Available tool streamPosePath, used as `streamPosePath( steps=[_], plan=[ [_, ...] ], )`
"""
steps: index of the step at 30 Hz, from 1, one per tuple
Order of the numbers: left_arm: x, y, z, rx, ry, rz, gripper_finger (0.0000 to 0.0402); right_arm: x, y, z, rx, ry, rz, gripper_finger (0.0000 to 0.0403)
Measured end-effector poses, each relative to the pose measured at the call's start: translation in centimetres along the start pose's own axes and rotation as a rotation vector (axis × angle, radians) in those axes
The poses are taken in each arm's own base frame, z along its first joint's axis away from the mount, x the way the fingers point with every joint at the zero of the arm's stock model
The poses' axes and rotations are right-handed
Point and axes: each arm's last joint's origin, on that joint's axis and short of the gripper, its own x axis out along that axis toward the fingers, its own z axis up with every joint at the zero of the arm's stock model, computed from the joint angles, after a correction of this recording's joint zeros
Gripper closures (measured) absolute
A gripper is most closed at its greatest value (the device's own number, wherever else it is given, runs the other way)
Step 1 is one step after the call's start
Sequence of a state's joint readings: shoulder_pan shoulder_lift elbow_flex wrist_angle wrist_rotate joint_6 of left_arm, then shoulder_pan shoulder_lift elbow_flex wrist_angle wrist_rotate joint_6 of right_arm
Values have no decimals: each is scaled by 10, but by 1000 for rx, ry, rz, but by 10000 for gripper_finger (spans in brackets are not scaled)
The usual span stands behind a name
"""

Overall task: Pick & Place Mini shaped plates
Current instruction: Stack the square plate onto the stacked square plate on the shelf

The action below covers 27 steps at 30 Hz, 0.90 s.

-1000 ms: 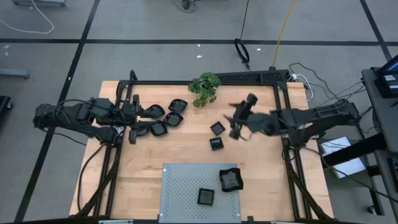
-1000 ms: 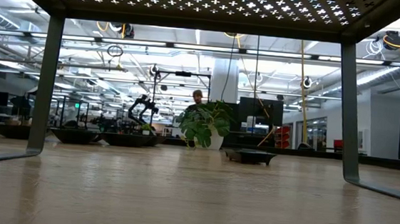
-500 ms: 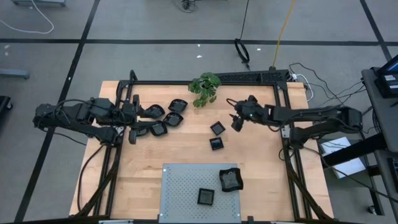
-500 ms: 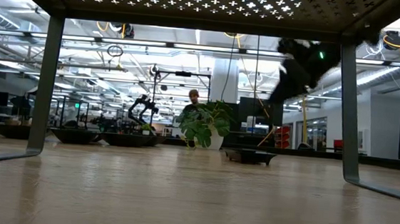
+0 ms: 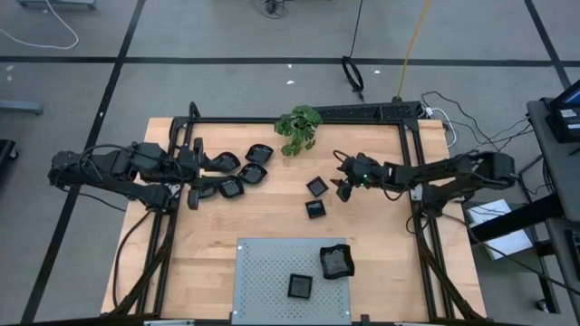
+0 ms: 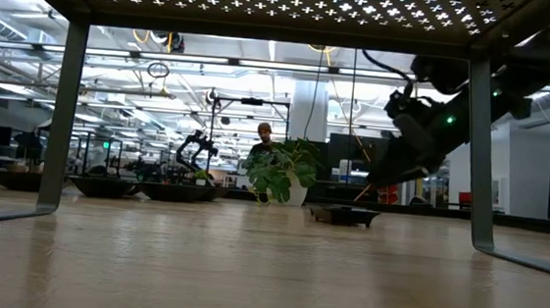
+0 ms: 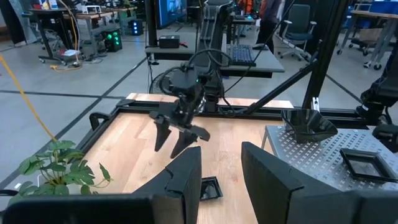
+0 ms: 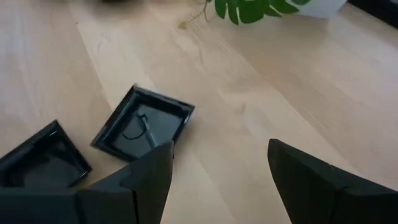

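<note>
From above, the right gripper [image 5: 343, 187] hangs with its jaws spread just beside the upper of two small square glossy black plates [image 5: 316, 186] in the middle of the pale wooden desk [image 5: 381, 263], apparently lining up to take it. The second square plate [image 5: 314, 209] lies close below it. The left gripper [image 5: 192, 163] waits at the left edge by a cluster of rounded black dishes [image 5: 245, 167]; its jaws stand part open. Two more plates, a scalloped one [image 5: 335, 261] and a square one [image 5: 300, 286], already sit on the grey perforated metal panel [image 5: 258, 272] (presumably the drop-off).

At desk level, the right gripper hovers off the wood beside a shallow dark dish [image 6: 344, 215], the leafy green plant [image 6: 279, 169] behind.

The left wrist camera looks across at the other arm's open gripper [image 7: 176, 134] poised above the desk.

The right wrist camera shows the square plate [image 8: 144, 125], thin-rimmed and shiny, flat on the wood grain ahead of its parted jaws.
</note>
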State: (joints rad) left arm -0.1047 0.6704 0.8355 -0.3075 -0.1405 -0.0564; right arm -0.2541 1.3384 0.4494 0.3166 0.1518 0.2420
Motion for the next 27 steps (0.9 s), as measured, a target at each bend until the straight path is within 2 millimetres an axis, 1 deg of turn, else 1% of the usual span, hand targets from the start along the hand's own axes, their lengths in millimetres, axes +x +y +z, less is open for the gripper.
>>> streamPosePath(
  steps=[4, 9, 14, 20, 23, 27],
  plan=[
    [0, 0, 0, -1, -2, 0, 282, 15, 0, -10, -24, 39, -10, 156],
    [0, 0, 0, -1, -4, 0, 282, 27, 3, -13, 2, 2, 6, 156],
    [0, 0, 0, -1, -4, 0, 282, 33, 7, -13, 10, -29, 48, 156],
    [0, 0, 0, -1, -5, 0, 282, 41, 7, -19, 22, 21, 56, 156],
    [0, 0, 0, -1, -5, 0, 282, 48, 8, -18, 27, 32, 56, 156],
    [0, 0, 0, -1, -5, 0, 282, 52, 10, -16, 17, 30, 56, 156]
  ],
)
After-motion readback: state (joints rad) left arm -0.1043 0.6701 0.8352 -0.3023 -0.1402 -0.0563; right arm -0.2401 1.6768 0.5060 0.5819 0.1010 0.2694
